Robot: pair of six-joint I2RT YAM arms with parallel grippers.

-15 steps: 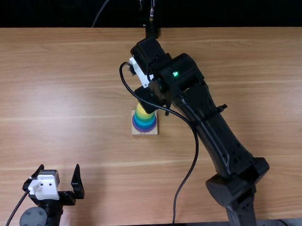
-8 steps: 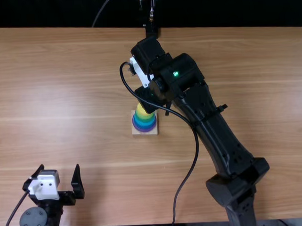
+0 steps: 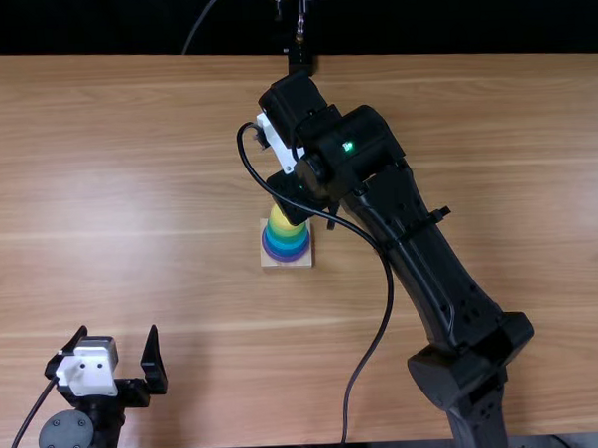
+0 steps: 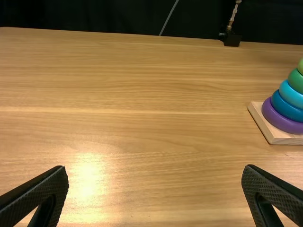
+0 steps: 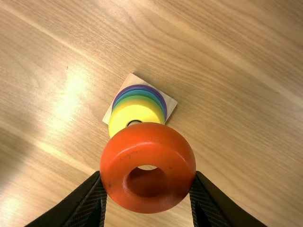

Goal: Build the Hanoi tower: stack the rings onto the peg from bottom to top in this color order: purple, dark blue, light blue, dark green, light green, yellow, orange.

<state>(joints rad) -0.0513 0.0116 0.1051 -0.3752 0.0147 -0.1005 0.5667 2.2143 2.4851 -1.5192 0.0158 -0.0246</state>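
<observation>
In the top view my right gripper hangs over the ring stack, its body covering part of it. The right wrist view has my right gripper shut on the orange ring, held above the yellow ring; the peg's top shows just past the orange ring's edge. Below yellow, the stack on its wooden base runs green, light blue, dark blue and purple at the bottom. My left gripper stands open at the near left; its fingers are wide apart.
The wooden table surrounds the base. A cable loops along the right arm. A black stand is at the table's far edge, beyond the right arm's wrist.
</observation>
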